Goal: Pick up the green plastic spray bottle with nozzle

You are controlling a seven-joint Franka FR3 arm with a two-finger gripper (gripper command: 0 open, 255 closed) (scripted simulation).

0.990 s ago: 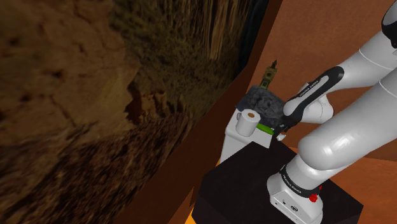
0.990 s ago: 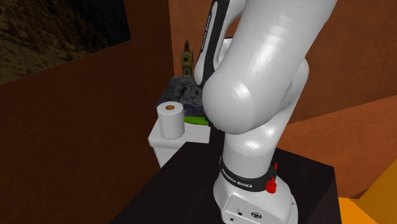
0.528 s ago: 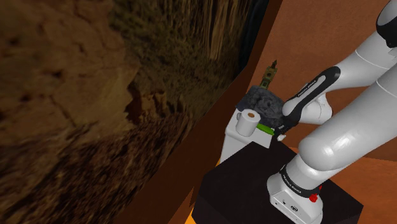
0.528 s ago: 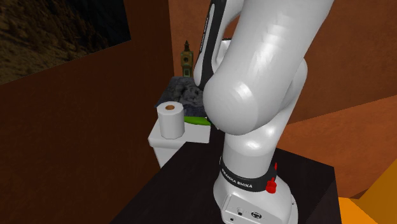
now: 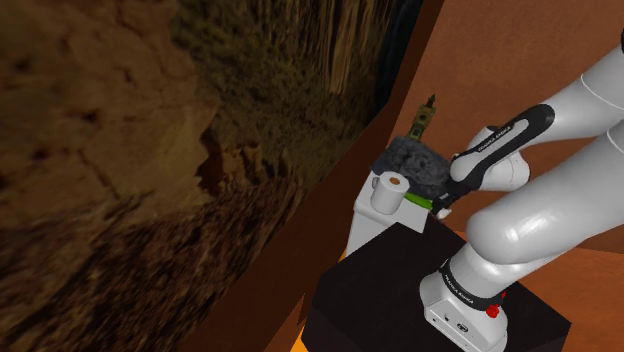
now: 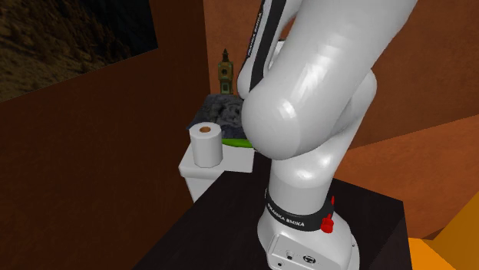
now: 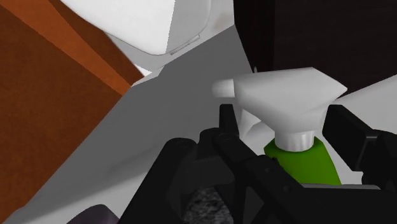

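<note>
From the shoulder view we look down from beside and a little behind the stand (image 5: 400, 290), set well back, with the arm (image 5: 530, 220) at the right. In the second exterior view we sit close to the arm's base and face past it. Both views share the paper roll (image 5: 390, 190) and the stand. The wrist view looks along the tool (image 7: 284, 125), very near the spray bottle (image 7: 299, 159).

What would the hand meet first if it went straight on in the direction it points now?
The hand would most likely meet the green spray bottle first, at its white nozzle head right before it. Depth is unclear; the grey surface lies beyond.
</note>
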